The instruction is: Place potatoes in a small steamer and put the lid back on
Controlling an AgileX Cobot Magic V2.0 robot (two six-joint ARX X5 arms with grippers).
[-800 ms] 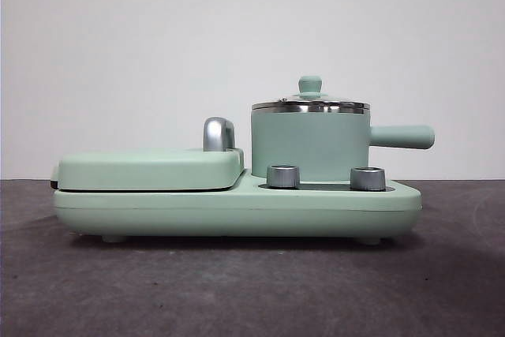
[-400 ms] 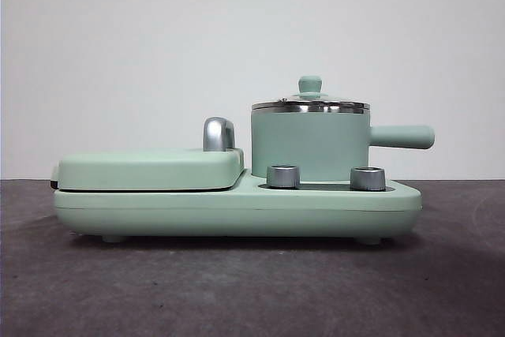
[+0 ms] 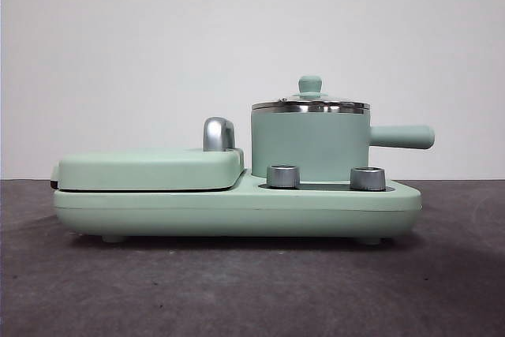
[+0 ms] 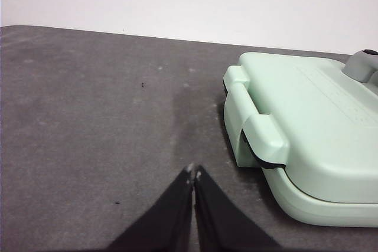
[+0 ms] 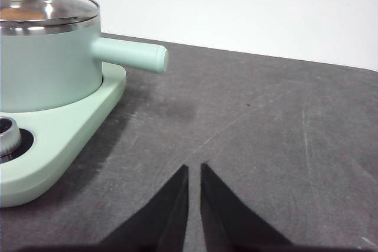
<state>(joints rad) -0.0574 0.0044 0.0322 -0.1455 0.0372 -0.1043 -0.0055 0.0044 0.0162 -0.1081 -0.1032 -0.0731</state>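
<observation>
Nothing had moved since the earlier frames. Both grippers hung over bare bench, each with jaws pressed together: the left gripper (image 4: 194, 173) near the griddle cover (image 4: 307, 122), the right gripper (image 5: 194, 168) well apart from the small steamer (image 3: 309, 146). Farther back, the lid (image 3: 310, 103) sat on the steamer, an orange-brown potato (image 5: 20, 13) showing dimly through its glass.
</observation>
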